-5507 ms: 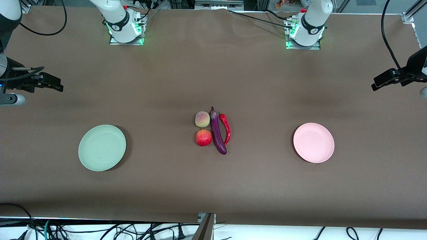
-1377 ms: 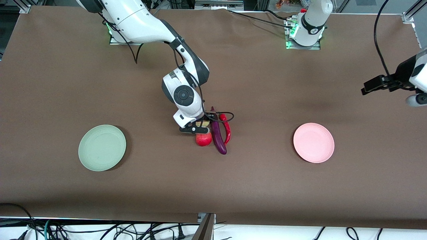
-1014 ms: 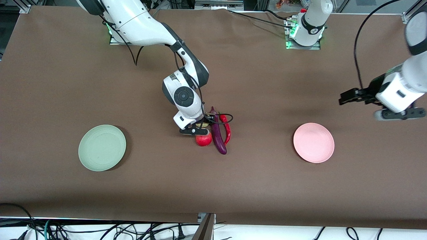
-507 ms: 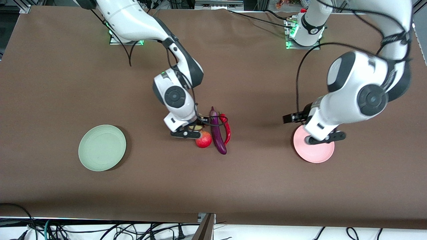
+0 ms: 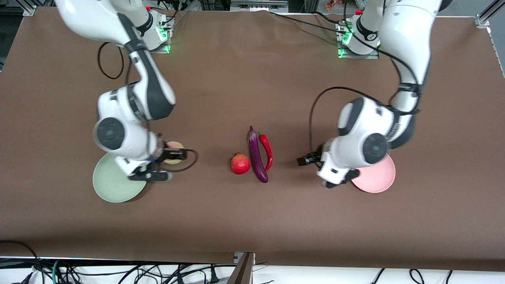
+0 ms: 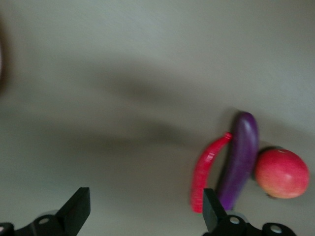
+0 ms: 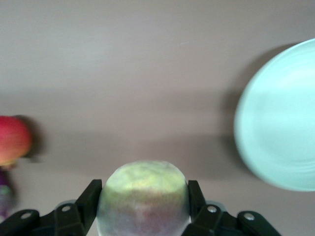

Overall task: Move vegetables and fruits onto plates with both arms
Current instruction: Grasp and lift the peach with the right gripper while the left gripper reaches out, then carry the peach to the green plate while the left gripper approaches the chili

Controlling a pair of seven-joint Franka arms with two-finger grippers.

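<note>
Your right pincer (image 7: 142, 209) grips the peach (image 7: 143, 196) over the bench (image 5: 221, 94), just beside the green plate (image 5: 112, 183). The red fruit (image 5: 240, 164), eggplant (image 5: 256, 156) and chili (image 5: 267, 152) lie mid-bench. Your left pincer (image 6: 145, 211) hangs with fingers spread near the pink plate (image 5: 378, 177).

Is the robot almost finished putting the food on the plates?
Not yet. Both plates, green and pink, have nothing on them. The right end effector holds the peach near the green plate. The open left end effector is empty. The pomegranate, eggplant and chili wait mid-table.
</note>
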